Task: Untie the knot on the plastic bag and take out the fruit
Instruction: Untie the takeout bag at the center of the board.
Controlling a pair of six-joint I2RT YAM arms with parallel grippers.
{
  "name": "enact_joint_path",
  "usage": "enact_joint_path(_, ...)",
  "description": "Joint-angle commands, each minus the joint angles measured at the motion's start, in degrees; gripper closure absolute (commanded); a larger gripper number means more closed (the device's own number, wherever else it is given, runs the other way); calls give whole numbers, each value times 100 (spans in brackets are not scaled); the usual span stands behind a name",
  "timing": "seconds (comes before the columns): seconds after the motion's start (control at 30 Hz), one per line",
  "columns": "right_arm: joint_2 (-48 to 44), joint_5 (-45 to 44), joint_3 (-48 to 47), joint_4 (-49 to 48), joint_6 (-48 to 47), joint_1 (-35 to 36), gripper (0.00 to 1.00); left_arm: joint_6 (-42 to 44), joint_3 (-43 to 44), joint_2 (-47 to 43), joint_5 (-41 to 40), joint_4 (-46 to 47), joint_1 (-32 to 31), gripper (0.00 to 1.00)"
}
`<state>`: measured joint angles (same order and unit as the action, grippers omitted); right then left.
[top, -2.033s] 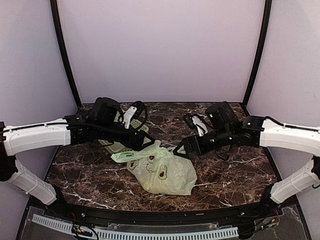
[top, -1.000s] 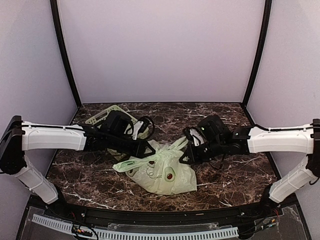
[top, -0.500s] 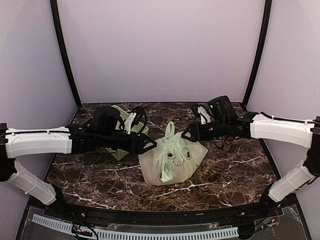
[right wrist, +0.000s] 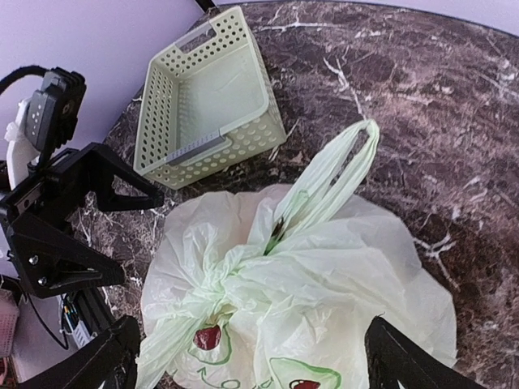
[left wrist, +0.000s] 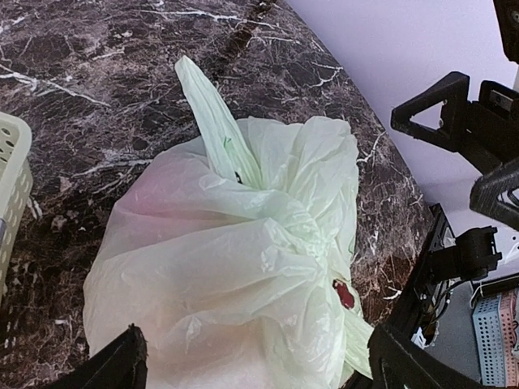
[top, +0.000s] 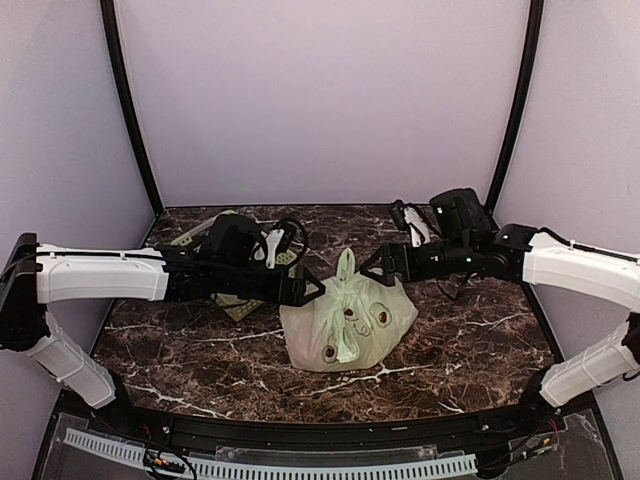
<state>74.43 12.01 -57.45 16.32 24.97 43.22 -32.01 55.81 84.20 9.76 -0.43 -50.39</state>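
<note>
The plastic bag (top: 345, 322) stands upright in the middle of the table, pale green with red and green printed marks. The knot (right wrist: 220, 277) is a bunched twist at its top, also in the left wrist view (left wrist: 315, 235). One loop handle (top: 345, 262) sticks up behind it. The fruit is hidden inside; only a faint pink tint shows through the plastic (left wrist: 162, 190). My left gripper (top: 306, 291) is open against the bag's upper left, its jaws wide on either side of the bag (left wrist: 259, 365). My right gripper (top: 383, 268) is open at the bag's upper right (right wrist: 251, 361).
A rigid pale green perforated basket (right wrist: 207, 89) stands empty behind the left arm at the back left (top: 238, 304); its corner shows in the left wrist view (left wrist: 12, 162). Dark marble table (top: 470, 340) with a black frame around it.
The bag had its top stretched to the left two seconds ago and now stands upright with a handle pointing up. Both grippers have closed in on its top from either side.
</note>
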Motion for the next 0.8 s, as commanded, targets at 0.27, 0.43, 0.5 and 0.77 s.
enact_joint_path(0.27,567,82,368,-201,762,284,20,-144,355,634,297,222,-5,10)
enact_joint_path(0.43,934,32,208,-91,741,284,18,-152,370,703,220,289,-5,14)
enact_joint_path(0.5,1063,21,126,-69,738,283,19,-164,411,764,240,294,-1,15)
enact_joint_path(0.77,1438,17,-53,-85,766,283,37,-209,550,1011,435,372,3,27)
